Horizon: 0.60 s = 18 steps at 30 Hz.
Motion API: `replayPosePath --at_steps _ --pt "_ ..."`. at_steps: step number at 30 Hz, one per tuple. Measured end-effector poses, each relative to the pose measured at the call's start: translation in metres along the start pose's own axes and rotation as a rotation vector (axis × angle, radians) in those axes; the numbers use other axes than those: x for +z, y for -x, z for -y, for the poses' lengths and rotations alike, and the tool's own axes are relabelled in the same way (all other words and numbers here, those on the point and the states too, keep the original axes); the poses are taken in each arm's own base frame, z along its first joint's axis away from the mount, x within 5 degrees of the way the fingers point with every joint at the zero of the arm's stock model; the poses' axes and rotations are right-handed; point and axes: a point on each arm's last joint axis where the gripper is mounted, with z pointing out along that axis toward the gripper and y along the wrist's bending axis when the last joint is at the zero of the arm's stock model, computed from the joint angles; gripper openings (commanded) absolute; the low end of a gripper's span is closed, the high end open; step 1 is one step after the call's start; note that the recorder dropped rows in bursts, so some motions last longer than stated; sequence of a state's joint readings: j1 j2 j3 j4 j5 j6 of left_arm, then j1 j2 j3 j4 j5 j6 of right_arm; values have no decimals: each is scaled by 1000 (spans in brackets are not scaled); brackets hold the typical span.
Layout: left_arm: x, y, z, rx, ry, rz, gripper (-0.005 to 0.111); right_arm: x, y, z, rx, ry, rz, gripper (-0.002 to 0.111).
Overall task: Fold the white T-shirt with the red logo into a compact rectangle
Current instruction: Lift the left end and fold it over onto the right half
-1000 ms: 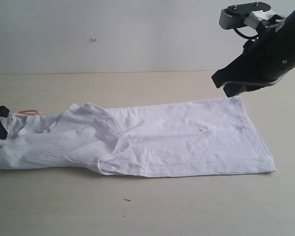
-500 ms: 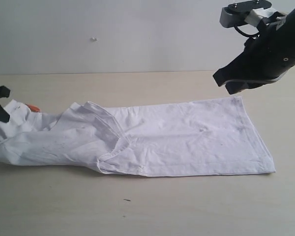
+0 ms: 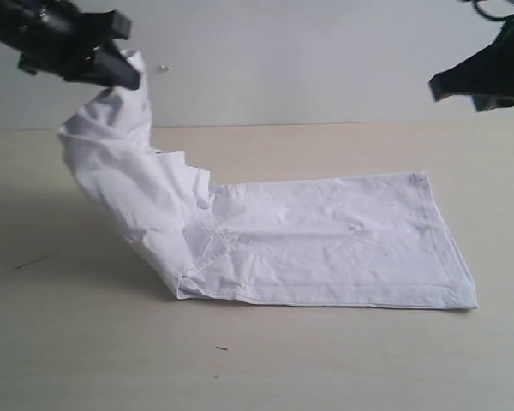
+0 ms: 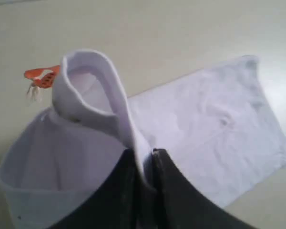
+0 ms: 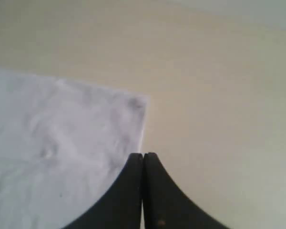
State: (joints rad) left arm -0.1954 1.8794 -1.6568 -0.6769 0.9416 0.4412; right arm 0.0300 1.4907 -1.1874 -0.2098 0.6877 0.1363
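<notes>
raised since the earlier frame, left gripper [image 3: 124,73] holds the collar end of the white t-shirt [image 3: 325,244] high above the table [image 3: 343,368], jaws clamped on cloth. hem half lies flat on the table. right gripper [image 3: 450,86] hangs above the far hem corner, jaws pressed together, empty. orange neck tag [image 4: 40,76] dangles beside the collar.

Soft, even, fairly bright light fills the exterior view, which is reasonably sharp. The white T-shirt [image 3: 146,197], held up at one end, throws a broad, faint shadow onto the table [image 3: 68,342] at the view's left. Both wrist views are blurry. The left one tints the cloth lavender, and the orange neck tag [image 4: 40,76] looks smeared.
</notes>
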Motion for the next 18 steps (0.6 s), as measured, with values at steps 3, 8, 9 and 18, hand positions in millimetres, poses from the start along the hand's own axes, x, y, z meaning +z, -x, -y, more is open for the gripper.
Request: replayPosePath --at_steps 3,8,9,18 --pt "19 8 51 86 -65 22 0 -14 3 25 123 -34 71 0" --pt "75 -1 131 215 -176 5 7 -27 4 33 220 44 113 0" --pt "86 -5 142 231 -190 -6 16 -28 5 31 218 62 116 0" --pt "173 -39 182 279 -167 -64 57 -28 3 22 212 159 86 2"
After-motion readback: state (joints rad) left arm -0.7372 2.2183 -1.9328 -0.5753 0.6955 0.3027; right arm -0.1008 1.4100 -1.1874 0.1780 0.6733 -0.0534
